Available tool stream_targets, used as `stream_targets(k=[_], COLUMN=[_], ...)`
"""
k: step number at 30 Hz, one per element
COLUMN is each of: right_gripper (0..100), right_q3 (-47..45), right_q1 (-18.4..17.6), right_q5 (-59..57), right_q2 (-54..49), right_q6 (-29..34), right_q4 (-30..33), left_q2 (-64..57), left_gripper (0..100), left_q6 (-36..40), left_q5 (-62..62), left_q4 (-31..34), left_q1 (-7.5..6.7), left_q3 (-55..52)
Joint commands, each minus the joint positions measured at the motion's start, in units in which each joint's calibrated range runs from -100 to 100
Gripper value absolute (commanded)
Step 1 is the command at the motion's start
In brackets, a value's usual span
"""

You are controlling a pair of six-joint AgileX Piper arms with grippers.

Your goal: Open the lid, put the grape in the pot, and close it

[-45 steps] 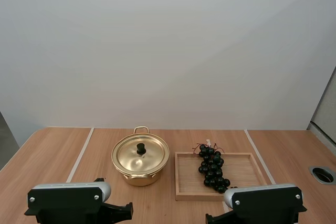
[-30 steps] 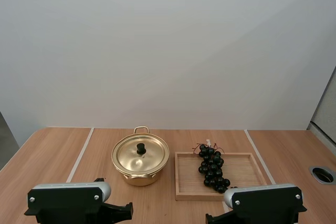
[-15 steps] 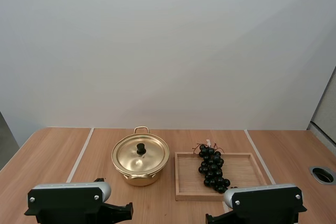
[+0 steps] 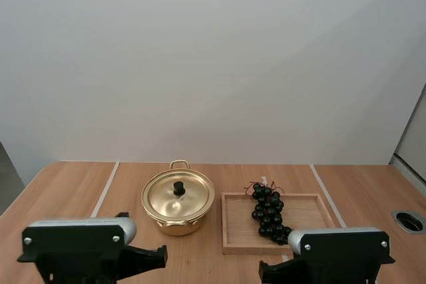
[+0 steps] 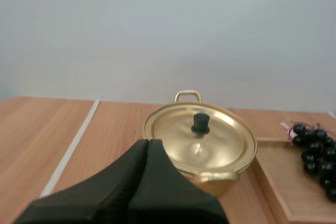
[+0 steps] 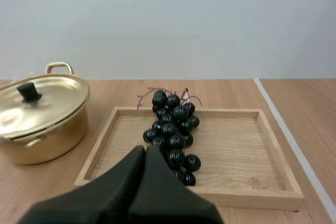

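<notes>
A gold pot [image 4: 178, 212] stands on the table with its lid [image 4: 178, 195] on, a black knob [image 4: 179, 188] at the lid's middle. Right of it a bunch of dark grapes [image 4: 269, 213] lies in a wooden tray [image 4: 313, 212]. In the left wrist view my left gripper [image 5: 147, 142] is shut on nothing, its fingers one dark wedge just short of the pot [image 5: 202, 148] and lid knob [image 5: 199, 123]. In the right wrist view my right gripper [image 6: 145, 149] is shut likewise, close before the grapes [image 6: 172, 132] in the tray [image 6: 236, 145].
Both arms' bases sit at the table's near edge, the left arm [image 4: 80, 244] and the right arm [image 4: 336, 247]. A round cable hole [image 4: 409, 221] lies at the table's far right. White seams run along the tabletop beside the pot and the tray.
Both arm housings have shifted a little at the near edge: the left one moved up, and so did the right one. Pot, lid and grapes are where they were.
</notes>
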State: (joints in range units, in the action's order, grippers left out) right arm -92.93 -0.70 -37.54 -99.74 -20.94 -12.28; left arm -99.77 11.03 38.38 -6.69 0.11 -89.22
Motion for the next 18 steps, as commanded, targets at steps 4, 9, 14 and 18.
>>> stream_targets(k=[4, 9, 14, 18], right_gripper=[0, 0, 0, 29], right_q3=[13.8, 20.0, 21.0, 21.0], right_q1=[0.1, 0.1, 0.1, 0.1], right_q5=[-9.5, -9.9, -11.6, -14.9], right_q2=[-0.3, -0.3, -0.3, -0.3], right_q6=[-0.3, -0.3, -0.3, -0.2], right_q4=[0.3, 0.3, 0.1, 0.1], left_q2=[-0.2, -0.2, -0.2, -0.2], left_gripper=[0, 0, 3, 27], left_q6=[0.0, 0.0, 1.7, 2.0], left_q5=[1.5, 3.1, 7.1, 12.8], left_q4=[1.4, 1.4, 1.4, 1.4], left_q1=[0.09, 0.09, 0.09, 0.09], left_q3=[12.8, 20.5, 23.0, 23.1])
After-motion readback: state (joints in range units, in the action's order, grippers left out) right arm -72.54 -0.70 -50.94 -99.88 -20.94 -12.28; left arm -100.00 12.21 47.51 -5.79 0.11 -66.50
